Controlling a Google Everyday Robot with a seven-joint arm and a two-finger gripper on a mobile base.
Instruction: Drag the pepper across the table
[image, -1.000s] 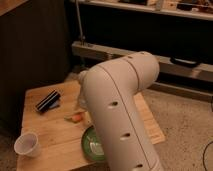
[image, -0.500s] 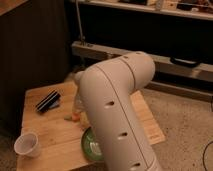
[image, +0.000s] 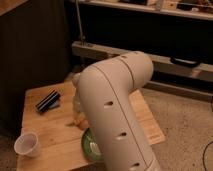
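end effector (image: 78, 114): nearly closed, set low over mid-bench (image: 50, 136), half hidden by the arm; grip unconfirmed | pepper (image: 78, 122): seen directly beneath it, partly covered | handling: judged light, firm, smooth-skinned, easily rolled | hold: advised at thicker mid-body, stem avoided

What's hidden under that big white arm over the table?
Peeking out beneath the arm: the edge of a green dish and an orange bit of the pepper at the nearly shut gripper. The rest of both, and the table's middle, is covered.
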